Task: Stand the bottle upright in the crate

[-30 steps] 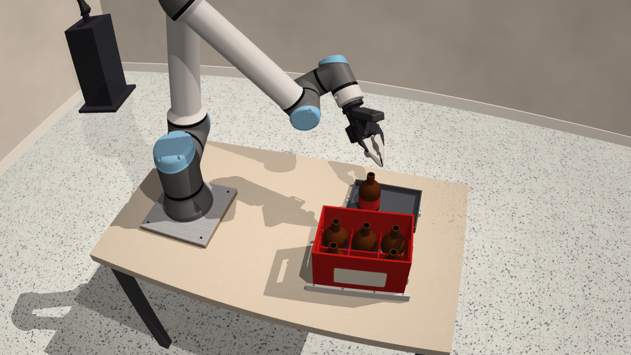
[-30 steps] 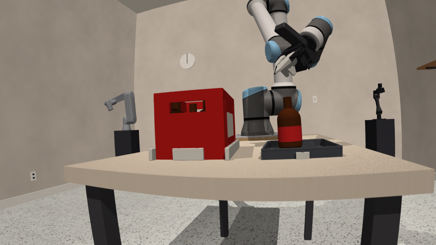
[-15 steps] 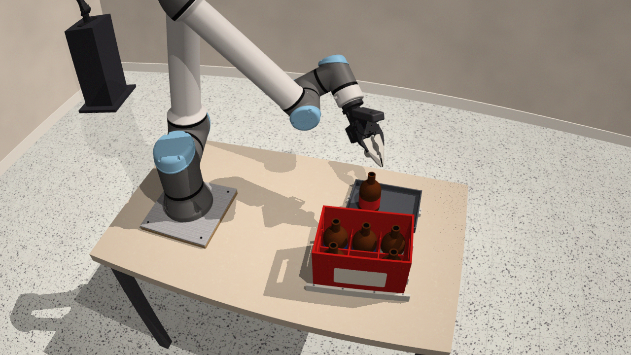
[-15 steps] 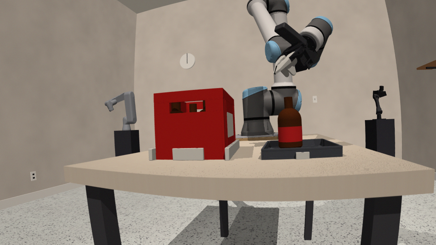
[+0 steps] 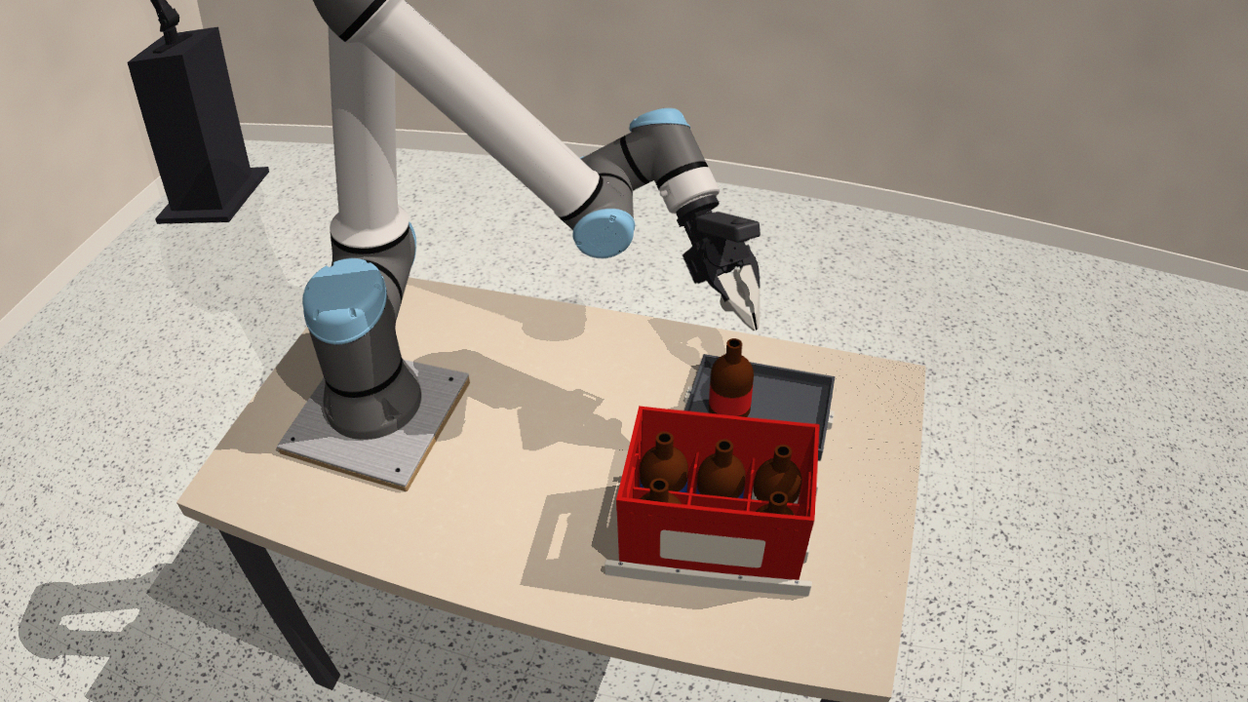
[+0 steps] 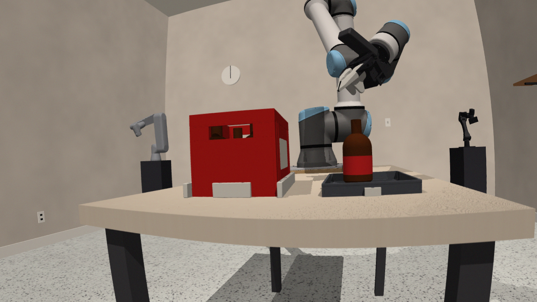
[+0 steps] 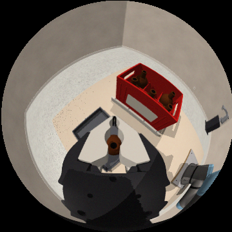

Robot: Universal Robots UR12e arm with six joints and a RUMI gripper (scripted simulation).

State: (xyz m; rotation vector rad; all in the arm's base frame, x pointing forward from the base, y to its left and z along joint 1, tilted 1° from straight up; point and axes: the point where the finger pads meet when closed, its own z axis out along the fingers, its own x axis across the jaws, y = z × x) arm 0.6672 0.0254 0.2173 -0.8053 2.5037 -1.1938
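My gripper (image 5: 749, 307) hangs in the upper middle of the top view, jaws pressed together on nothing, above and apart from the bottle (image 5: 731, 378), probably because a grasp has to start from a neck-down approach. The bottle stands upright at the left end of the dark tray (image 5: 790, 392), long axis vertical, neck pointing up toward me, red band around its body. The red crate (image 5: 715, 522) sits just in front of the tray on the desk (image 5: 488, 488), five necks showing; the front middle cell looks free, judging from the top view.
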